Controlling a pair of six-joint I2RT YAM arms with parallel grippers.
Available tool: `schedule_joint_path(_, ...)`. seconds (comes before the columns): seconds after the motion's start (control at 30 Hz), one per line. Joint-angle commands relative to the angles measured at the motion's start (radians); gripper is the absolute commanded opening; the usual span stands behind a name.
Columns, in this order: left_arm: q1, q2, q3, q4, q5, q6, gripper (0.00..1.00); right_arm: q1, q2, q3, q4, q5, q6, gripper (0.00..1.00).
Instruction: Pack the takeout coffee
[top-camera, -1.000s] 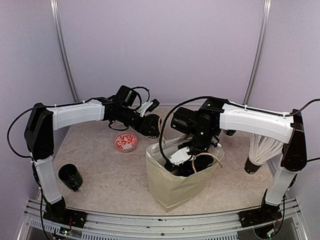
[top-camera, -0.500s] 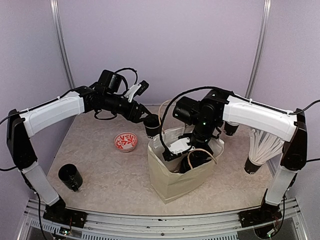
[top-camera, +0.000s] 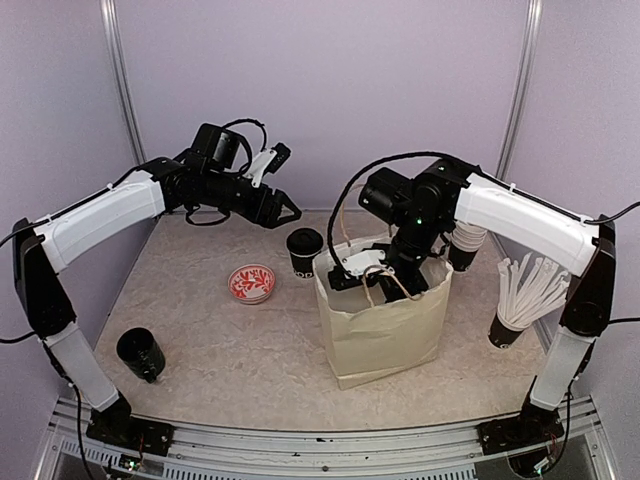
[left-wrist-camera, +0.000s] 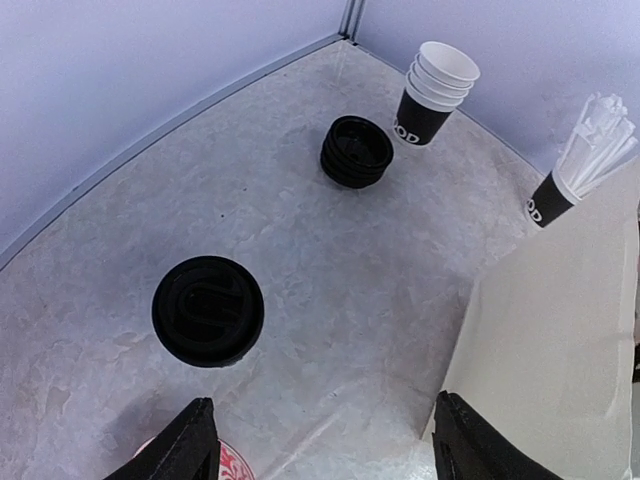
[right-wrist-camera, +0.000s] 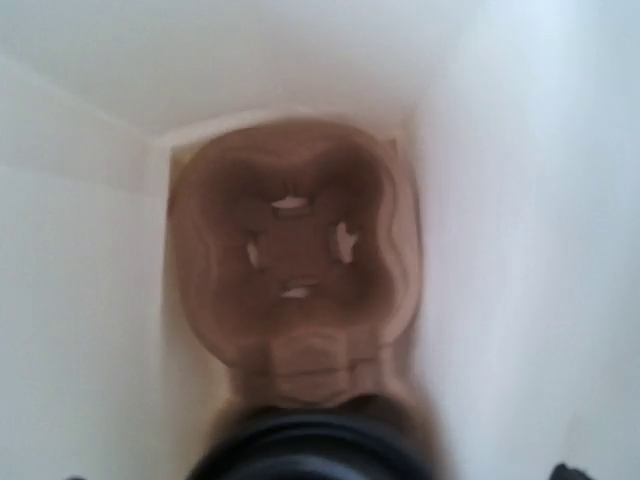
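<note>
**Lidded coffee on table next to bag; both pincers open**

Top view: takeout coffee (top-camera: 303, 251), a black cup w/ lid on, stands upright on the table (top-camera: 200, 330) at frame centre. It's just left of the paper bag (top-camera: 385, 325); can't tell if they touch. Left gripper (top-camera: 287, 215) hangs in the air up-left of the cup, jaws spread, nothing between them. Left wrist view agrees: the round black lid (left-wrist-camera: 208, 310) sits lower left of frame, seen from above. The fingertips (left-wrist-camera: 190, 445) are wide apart at the bottom edge, gripping nothing.

Right gripper (top-camera: 372, 275) is at the bag mouth, centre-right in top view, pointing down inside. Right wrist view looks down the bag to a brown cardboard cup carrier (right-wrist-camera: 295, 255) on the bottom. The dark blur (right-wrist-camera: 310, 445) at the bottom edge is too soft to name. Jaws wide open, tips barely in the bottom corners.

Also on the table:
- red-patterned dish (top-camera: 251, 283), left of centre
- lone black cup (top-camera: 140, 355), lower left
- cup of white sticks (top-camera: 520, 300), right edge
- nested cup stack (left-wrist-camera: 435, 95) and lid stack (left-wrist-camera: 356, 152), upper part of left wrist view
</note>
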Motion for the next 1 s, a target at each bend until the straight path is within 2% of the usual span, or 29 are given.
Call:
schedule_joint_path(0.0,0.007,0.086,0.098,-0.040,-0.104,-0.014,0.72,-0.005,0.015,0.003,-0.028,-0.029,0.004,0.96)
schedule_joint_path(0.2,0.013,0.258,0.261,-0.091,-0.138,-0.001,0.71,-0.030,0.007,-0.006,-0.029,-0.065,-0.010,0.89)
schedule_joint_path(0.43,0.031,0.404,0.400,-0.150,-0.203,-0.014,0.72,-0.039,-0.036,0.069,-0.030,-0.035,-0.029,0.95)
schedule_joint_path(0.67,0.043,0.504,0.488,-0.202,-0.211,-0.011,0.85,-0.041,-0.064,0.080,-0.029,-0.021,-0.026,0.98)
schedule_joint_path(0.77,0.043,0.557,0.542,-0.237,-0.202,0.005,0.86,-0.041,-0.071,0.089,-0.030,-0.015,-0.028,0.98)
schedule_joint_path(0.97,0.040,0.582,0.547,-0.224,-0.162,0.016,0.86,-0.042,-0.079,0.131,-0.030,0.041,-0.043,0.99)
